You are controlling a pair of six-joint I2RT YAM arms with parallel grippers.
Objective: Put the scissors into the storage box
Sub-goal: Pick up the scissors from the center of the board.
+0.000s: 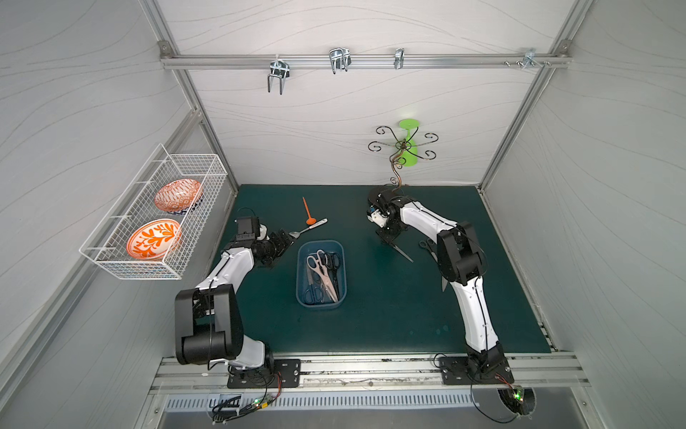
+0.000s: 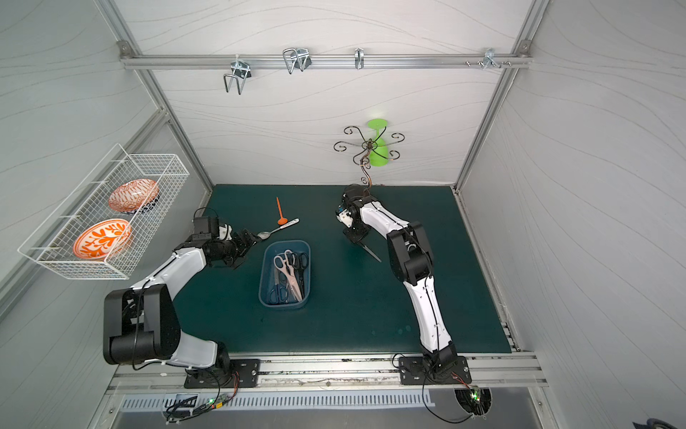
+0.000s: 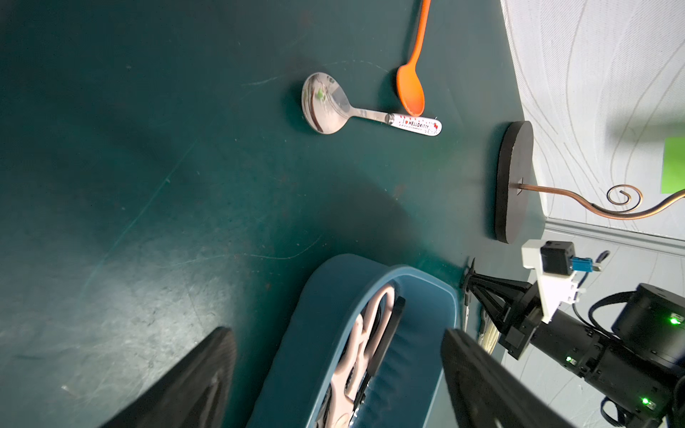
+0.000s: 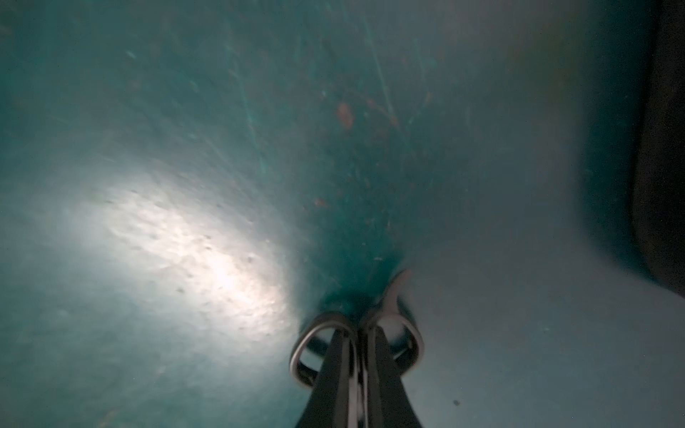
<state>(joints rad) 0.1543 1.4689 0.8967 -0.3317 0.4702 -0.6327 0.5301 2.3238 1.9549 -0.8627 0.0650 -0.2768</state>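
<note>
- The storage box [image 1: 301, 273] is blue. It sits on the green mat [image 1: 389, 315], close to the middle and a bit to the left.
- Some scissors lie inside the box: a pink pair [image 1: 322, 273], a black pair [image 1: 335, 260] and a dark blue pair [image 1: 314, 294]. They lie on top of each other.
- The right gripper [image 1: 386, 239] is to the right of the box and a little farther back. It is pinched tight on the handle end of the held scissors [image 1: 404, 253].
- The right wrist view shows the fingers [image 4: 385, 370] squeezed together between the two handle rings.
- The blade of the held scissors points to the near right. I cannot tell if the tip touches the mat.
- Another black pair, the loose scissors [image 1: 427, 245], lies on the mat just beside the right arm. The arm hides part of it.
- The left gripper [image 1: 284, 239] is just left of the far end of the box. Its fingers [image 3: 207, 378] are spread wide and hold nothing.
- A steel spoon [image 1: 308, 228] and an orange spoon [image 1: 307, 211] lie behind the box, touching each other.
- A white wire basket [image 1: 111, 256] hangs on the left wall with two orange bowls [image 1: 154, 237] in it.
</note>
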